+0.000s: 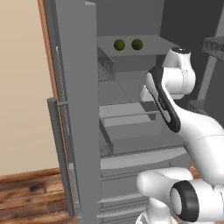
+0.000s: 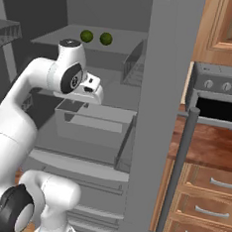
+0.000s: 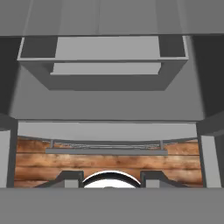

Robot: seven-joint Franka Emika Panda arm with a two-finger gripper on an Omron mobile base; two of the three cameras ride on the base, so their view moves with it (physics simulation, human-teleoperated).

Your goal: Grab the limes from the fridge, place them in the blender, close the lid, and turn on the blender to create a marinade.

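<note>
**Fridge open, limes on the upper shelf**

In the left base view I see the fridge [image 1: 78, 109] with its door open. Two limes [image 1: 119, 44] lie side by side on an upper shelf [image 1: 148, 43], apart from each other. The white arm [image 1: 175, 87] stands in front of the fridge, below that shelf.

In the right base view the limes [image 2: 86, 36] sit above the arm's wrist; an oven [image 2: 219, 97] is at the right.

In the hand view the tool [image 3: 111, 181] looks down at a grey drawer [image 3: 105, 70]. Its two tips [image 3: 70, 179] stand apart and nothing is between them.
</note>
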